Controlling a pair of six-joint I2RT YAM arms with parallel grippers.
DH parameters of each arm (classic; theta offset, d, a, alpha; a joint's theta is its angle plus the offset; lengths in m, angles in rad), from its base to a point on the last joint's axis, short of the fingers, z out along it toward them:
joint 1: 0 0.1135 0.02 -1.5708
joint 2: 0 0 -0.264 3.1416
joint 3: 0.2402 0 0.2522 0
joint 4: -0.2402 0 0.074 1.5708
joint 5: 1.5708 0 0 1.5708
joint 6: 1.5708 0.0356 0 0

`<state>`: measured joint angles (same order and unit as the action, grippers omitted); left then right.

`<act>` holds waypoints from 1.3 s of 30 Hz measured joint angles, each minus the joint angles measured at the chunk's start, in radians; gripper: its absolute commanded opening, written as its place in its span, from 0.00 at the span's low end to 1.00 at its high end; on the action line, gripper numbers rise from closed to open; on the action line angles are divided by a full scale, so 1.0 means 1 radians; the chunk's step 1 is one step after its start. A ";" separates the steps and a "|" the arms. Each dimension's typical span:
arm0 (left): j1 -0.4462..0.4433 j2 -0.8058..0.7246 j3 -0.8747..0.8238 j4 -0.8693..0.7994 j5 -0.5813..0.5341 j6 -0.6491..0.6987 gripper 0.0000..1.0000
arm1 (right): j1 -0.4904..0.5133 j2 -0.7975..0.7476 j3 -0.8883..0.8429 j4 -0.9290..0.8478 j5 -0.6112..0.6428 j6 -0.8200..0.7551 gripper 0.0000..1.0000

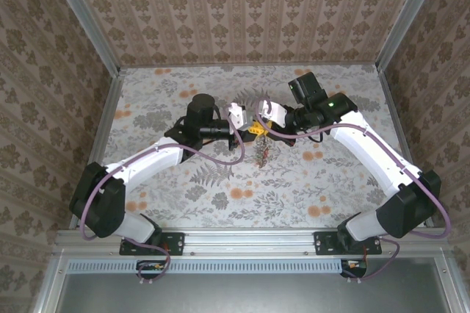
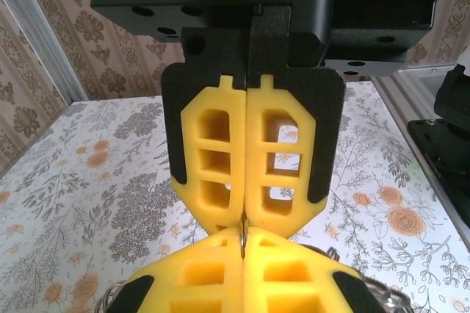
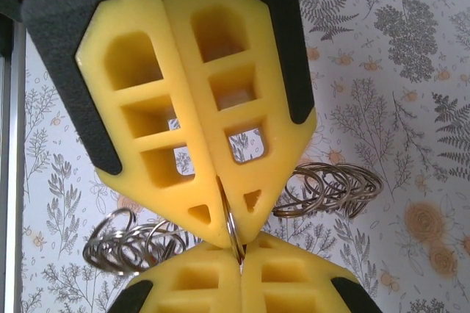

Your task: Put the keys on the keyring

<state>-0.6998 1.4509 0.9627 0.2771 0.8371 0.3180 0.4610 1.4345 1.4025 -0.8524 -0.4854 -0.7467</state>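
Two arms [image 1: 147, 162] [image 1: 371, 144], two end effectors [image 2: 244, 221] [image 3: 226, 232], one keyring [image 3: 330, 189]; no keys in sight to count.

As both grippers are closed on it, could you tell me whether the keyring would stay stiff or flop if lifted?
Probably floppy: the keyring is a chain of loose wire loops trailing either side of the right gripper. Likely light, being thin wire. Its smooth shiny metal may slip or pivot between the yellow fingers.

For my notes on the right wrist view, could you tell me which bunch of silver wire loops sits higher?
The bunch of silver wire loops at picture right of the yellow foam right pincer; the other bunch sits lower, at picture left.
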 measured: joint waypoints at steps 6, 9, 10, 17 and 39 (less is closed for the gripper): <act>0.001 0.002 -0.035 0.126 0.016 -0.095 0.00 | -0.024 -0.101 -0.132 0.153 -0.030 0.064 0.09; 0.002 0.017 -0.068 0.245 0.023 -0.179 0.00 | -0.049 -0.143 -0.220 0.277 -0.083 0.127 0.11; 0.005 0.027 -0.080 0.291 0.023 -0.212 0.00 | -0.055 -0.151 -0.247 0.319 -0.095 0.152 0.11; 0.019 0.086 -0.136 0.509 -0.002 -0.371 0.00 | -0.077 -0.153 -0.357 0.526 -0.140 0.291 0.16; 0.022 0.103 -0.169 0.713 -0.082 -0.473 0.00 | -0.095 -0.120 -0.434 0.806 -0.188 0.484 0.17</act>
<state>-0.6781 1.5539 0.7937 0.9905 0.7555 -0.1547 0.3660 1.3148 0.9688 -0.0460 -0.6735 -0.2626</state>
